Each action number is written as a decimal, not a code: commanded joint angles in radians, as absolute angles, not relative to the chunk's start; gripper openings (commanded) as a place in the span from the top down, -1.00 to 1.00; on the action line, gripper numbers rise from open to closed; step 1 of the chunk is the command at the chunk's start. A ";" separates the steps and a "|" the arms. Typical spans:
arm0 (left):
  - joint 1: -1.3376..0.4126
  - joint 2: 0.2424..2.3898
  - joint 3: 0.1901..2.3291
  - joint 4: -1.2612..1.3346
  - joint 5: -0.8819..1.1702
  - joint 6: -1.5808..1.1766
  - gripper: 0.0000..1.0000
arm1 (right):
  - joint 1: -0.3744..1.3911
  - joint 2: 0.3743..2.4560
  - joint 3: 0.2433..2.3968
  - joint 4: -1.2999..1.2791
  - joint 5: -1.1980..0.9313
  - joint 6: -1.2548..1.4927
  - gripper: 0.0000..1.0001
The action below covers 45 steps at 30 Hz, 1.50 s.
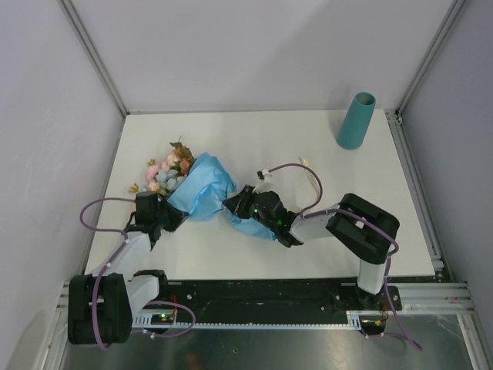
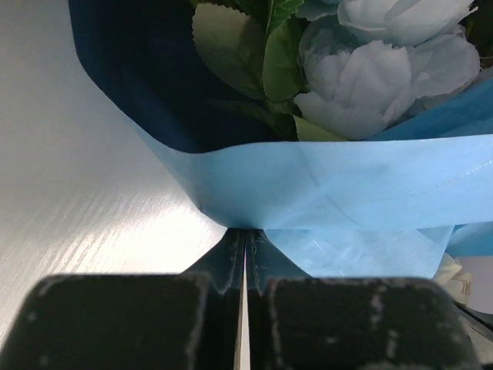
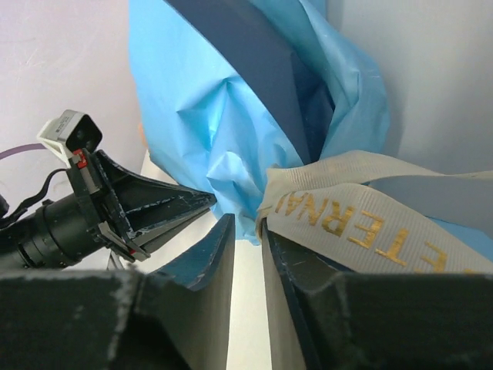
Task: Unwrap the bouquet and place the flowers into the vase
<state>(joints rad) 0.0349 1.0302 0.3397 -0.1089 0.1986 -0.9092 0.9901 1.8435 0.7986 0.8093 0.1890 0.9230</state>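
Note:
The bouquet lies on the white table [image 1: 254,139], left of centre, with its flowers [image 1: 166,173] pointing far-left and its blue wrapping [image 1: 204,189] round the stems. Pale blue blossoms [image 2: 370,69] and green leaves fill the top of the left wrist view. My left gripper [image 1: 174,216] [image 2: 245,231] is shut, and the wrapping's [image 2: 347,185] light blue edge runs into its tips. My right gripper [image 1: 233,204] [image 3: 246,223] stands narrowly open at the wrapping's [image 3: 223,116] narrow waist, nothing between its fingers. The cream ribbon [image 3: 370,223] drapes over its right finger. The teal vase [image 1: 356,121] stands upright, far right.
A loose length of cream ribbon [image 1: 312,179] trails on the table behind the right arm. Grey walls and metal rails close in the table on three sides. My left gripper [image 3: 154,208] shows at the left of the right wrist view, its tip against the paper.

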 commanded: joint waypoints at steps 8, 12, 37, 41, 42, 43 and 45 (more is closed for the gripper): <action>0.031 1.013 0.323 -0.106 0.204 -0.929 1.00 | 0.970 1.912 0.823 0.898 0.173 1.002 0.25; 0.031 1.010 0.321 -0.105 0.204 -0.932 1.00 | 0.968 1.933 0.846 0.906 0.166 0.998 0.27; 0.032 0.982 0.338 -0.139 0.185 -0.902 1.00 | 0.932 1.962 0.795 1.228 0.062 1.019 0.46; 0.031 0.989 0.339 -0.143 0.176 -0.900 1.00 | 0.919 1.979 0.786 1.322 0.001 1.026 0.59; 0.031 0.991 0.339 -0.146 0.174 -0.900 1.00 | 0.915 1.977 0.776 1.352 -0.015 1.026 0.61; 0.031 0.992 0.339 -0.147 0.171 -0.898 1.00 | 0.909 1.972 0.769 1.385 -0.031 1.026 0.64; 0.031 0.990 0.339 -0.153 0.167 -0.894 1.00 | 0.896 1.955 0.751 1.422 -0.050 1.020 0.67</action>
<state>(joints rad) 0.0349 0.9981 0.3325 -0.1349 0.1864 -0.9154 0.9154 1.9804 0.7712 1.1961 0.0116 1.0172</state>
